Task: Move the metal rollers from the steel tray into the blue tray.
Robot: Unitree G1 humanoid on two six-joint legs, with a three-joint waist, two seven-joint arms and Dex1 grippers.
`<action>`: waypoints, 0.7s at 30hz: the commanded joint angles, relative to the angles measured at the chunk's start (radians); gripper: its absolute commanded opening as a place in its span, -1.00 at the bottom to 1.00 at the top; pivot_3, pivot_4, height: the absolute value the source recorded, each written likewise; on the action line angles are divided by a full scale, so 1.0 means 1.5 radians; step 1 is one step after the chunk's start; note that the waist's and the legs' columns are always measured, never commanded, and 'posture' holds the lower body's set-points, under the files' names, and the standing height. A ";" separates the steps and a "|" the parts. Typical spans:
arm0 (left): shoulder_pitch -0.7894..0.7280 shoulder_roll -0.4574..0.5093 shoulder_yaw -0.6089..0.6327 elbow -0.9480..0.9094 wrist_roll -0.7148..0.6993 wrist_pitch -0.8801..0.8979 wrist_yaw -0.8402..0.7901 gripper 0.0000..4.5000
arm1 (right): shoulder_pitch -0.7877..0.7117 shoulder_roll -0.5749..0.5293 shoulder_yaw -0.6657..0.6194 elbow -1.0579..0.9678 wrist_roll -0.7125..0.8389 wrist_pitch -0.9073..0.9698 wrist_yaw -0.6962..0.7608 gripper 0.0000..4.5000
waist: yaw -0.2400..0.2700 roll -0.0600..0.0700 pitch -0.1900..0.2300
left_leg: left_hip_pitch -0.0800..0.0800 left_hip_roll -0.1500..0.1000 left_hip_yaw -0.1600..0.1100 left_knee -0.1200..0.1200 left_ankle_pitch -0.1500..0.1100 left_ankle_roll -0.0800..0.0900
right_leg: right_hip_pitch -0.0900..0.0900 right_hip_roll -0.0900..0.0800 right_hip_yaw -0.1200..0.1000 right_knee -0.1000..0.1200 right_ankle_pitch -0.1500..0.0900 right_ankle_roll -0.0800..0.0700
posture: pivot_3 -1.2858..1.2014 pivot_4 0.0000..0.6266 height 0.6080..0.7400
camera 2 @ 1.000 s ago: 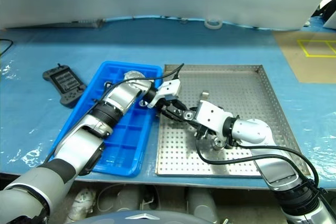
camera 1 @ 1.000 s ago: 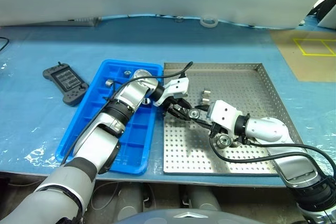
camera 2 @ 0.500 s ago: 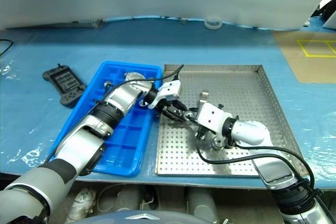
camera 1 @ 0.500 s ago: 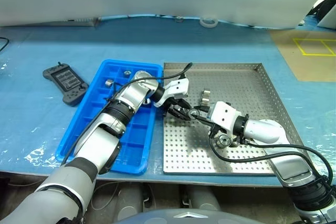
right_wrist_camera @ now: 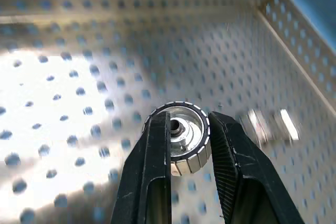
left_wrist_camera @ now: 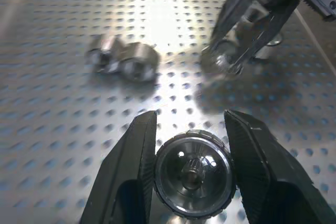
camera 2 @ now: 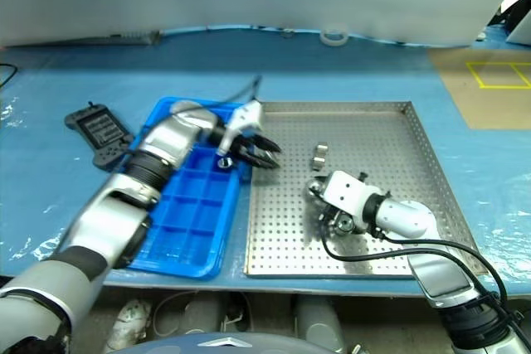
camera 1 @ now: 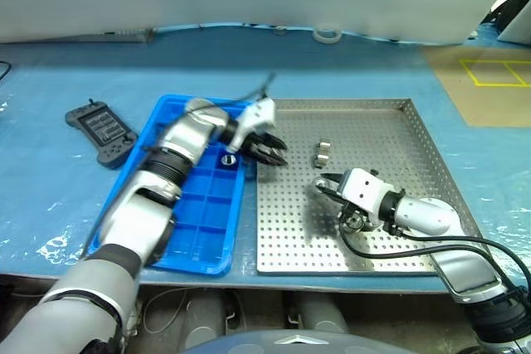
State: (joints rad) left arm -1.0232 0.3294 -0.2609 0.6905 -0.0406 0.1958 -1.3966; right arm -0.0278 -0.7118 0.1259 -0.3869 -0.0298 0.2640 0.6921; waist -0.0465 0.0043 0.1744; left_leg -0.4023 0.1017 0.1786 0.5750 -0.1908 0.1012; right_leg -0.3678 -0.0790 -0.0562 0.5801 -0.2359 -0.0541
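Left eye view gives you a blue-covered table (camera 1: 66, 196) carrying the steel tray (camera 1: 390, 134) beside the blue tray (camera 1: 149, 159). Your left gripper (left_wrist_camera: 190, 148), at their shared edge, is clamped on a roller (left_wrist_camera: 192, 174). Your right gripper (right_wrist_camera: 189, 145), over the steel tray, pinches another roller (right_wrist_camera: 181, 137); two rollers (camera 1: 322, 153) lie loose nearby.

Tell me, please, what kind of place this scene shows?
Probably a factory-style workbench or robot test station. A perforated steel tray holding small metal rollers lies beside a blue tray with sorting compartments, on a blue-covered table. A handheld controller lies at one side.
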 commanded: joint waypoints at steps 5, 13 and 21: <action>0.005 0.042 0.013 0.019 0.011 -0.026 0.010 -0.22 | -0.021 0.017 0.006 -0.053 -0.008 0.029 -0.006 -0.69 | 0.006 0.000 0.000 | -0.001 0.000 0.000 0.000 0.000 0.000 | 0.000 0.000 0.000 0.000 0.000 0.000 | -0.21 -0.52 1.00; 0.017 0.060 0.089 -0.121 -0.095 0.132 0.014 -0.22 | -0.071 0.061 -0.010 -0.030 0.019 0.041 -0.015 -0.69 | 0.005 0.000 0.000 | -0.001 0.000 0.000 0.000 0.000 0.000 | -0.001 0.000 0.000 0.001 0.000 0.000 | -0.20 -0.52 1.00; 0.068 0.159 0.217 -0.318 -0.265 0.394 0.053 -0.22 | -0.072 0.055 0.019 -0.003 0.001 0.010 0.000 -0.69 | 0.005 0.001 0.001 | 0.000 0.000 0.000 -0.001 0.001 -0.001 | -0.001 0.000 0.000 0.001 0.000 0.000 | -0.16 -0.52 1.00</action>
State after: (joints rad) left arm -0.9412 0.5511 0.0235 0.2678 -0.3865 0.7341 -1.3369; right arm -0.1287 -0.6308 0.1520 -0.3650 -0.0285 0.3048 0.6896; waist -0.0385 0.0050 0.1752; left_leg -0.4024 0.1017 0.1788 0.5729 -0.1897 0.0990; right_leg -0.3692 -0.0790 -0.0562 0.5814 -0.2360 -0.0544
